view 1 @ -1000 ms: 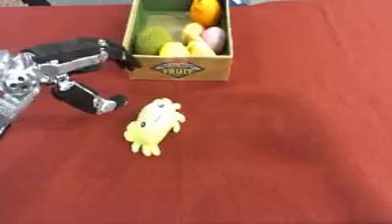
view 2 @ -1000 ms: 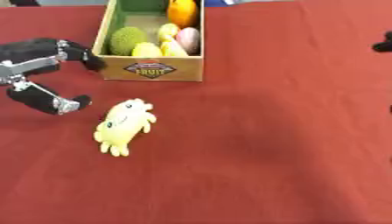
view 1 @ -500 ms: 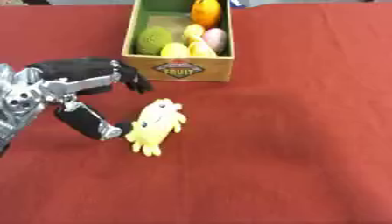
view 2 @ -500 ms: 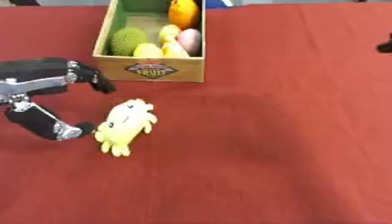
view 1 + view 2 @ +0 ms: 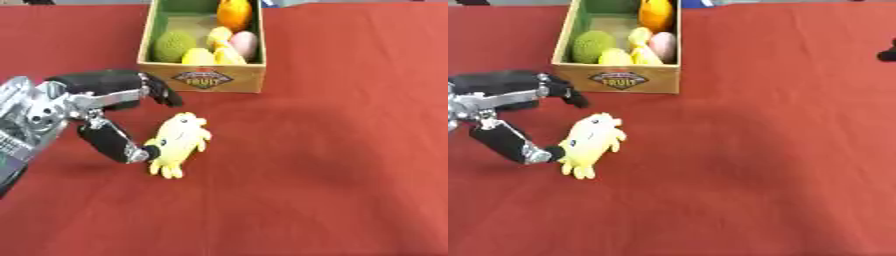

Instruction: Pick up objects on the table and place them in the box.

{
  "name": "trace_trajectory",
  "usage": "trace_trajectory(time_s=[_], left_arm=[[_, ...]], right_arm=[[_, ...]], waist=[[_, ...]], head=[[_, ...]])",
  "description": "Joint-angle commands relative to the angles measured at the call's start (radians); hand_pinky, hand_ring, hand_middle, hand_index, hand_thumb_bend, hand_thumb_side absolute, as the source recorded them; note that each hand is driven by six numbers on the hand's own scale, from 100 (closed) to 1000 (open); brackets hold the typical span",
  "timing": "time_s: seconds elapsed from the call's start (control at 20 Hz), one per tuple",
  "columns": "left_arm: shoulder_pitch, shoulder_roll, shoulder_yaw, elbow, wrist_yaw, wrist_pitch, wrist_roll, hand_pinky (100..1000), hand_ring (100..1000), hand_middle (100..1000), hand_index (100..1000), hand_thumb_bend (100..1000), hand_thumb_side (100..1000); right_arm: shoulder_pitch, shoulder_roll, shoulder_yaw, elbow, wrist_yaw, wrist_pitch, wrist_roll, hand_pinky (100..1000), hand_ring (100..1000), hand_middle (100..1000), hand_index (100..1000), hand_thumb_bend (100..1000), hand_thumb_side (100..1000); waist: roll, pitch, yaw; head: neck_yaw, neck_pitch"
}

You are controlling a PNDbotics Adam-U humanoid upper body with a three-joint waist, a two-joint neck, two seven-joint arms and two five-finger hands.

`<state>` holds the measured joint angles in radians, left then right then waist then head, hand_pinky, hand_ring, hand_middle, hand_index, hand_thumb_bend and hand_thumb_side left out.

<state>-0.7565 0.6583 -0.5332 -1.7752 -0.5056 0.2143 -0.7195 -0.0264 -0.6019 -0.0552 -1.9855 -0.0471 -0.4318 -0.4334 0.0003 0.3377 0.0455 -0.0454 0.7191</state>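
A: Where's the toy?
B: On the bench, near the box. The left hand is spread around the toy, thumb at its side.
A: Next?
B: Probably closing, lifting, then carrying it to the box.

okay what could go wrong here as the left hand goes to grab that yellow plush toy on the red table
1. The left hand is open, its thumb tip against the yellow plush toy's left side and its fingers above the toy's top; closing might nudge the soft toy away rather than catch it.
2. The fruit box already holds several items, so the toy may land on top and could tip out.
3. The box sits near the fingers; lifting could bump its front wall.
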Motion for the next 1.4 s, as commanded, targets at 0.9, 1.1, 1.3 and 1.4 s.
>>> trace_trajectory(time_s=[0.9, 1.1, 1.3, 1.4], left_arm=[[-0.046, -0.087, -0.045, 0.233, -0.157, -0.148, -0.049, 888, 811, 718, 841, 306, 100], [-0.048, -0.081, -0.041, 0.211, -0.170, -0.155, -0.039, 844, 739, 601, 746, 191, 100], [-0.045, -0.074, -0.032, 0.184, -0.173, -0.147, 0.001, 811, 678, 542, 690, 100, 128], [-0.044, -0.064, -0.024, 0.152, -0.157, -0.140, 0.023, 807, 672, 537, 686, 100, 100]], right_arm=[[-0.030, 0.009, 0.012, -0.015, 0.008, 0.010, -0.004, 796, 637, 648, 787, 100, 618], [-0.030, 0.009, 0.011, -0.015, 0.006, 0.010, -0.007, 796, 637, 648, 788, 100, 619], [-0.025, 0.007, 0.007, -0.015, 0.003, 0.009, -0.008, 797, 639, 649, 789, 100, 645], [-0.021, 0.004, 0.004, -0.015, 0.001, 0.007, -0.009, 797, 639, 649, 789, 100, 618]], waist=[[0.001, 0.026, -0.020], [0.001, 0.023, -0.019], [0.000, 0.014, -0.019], [0.000, 0.006, -0.018]], head=[[0.006, -0.029], [0.004, -0.026], [0.003, -0.024], [0.003, -0.022]])
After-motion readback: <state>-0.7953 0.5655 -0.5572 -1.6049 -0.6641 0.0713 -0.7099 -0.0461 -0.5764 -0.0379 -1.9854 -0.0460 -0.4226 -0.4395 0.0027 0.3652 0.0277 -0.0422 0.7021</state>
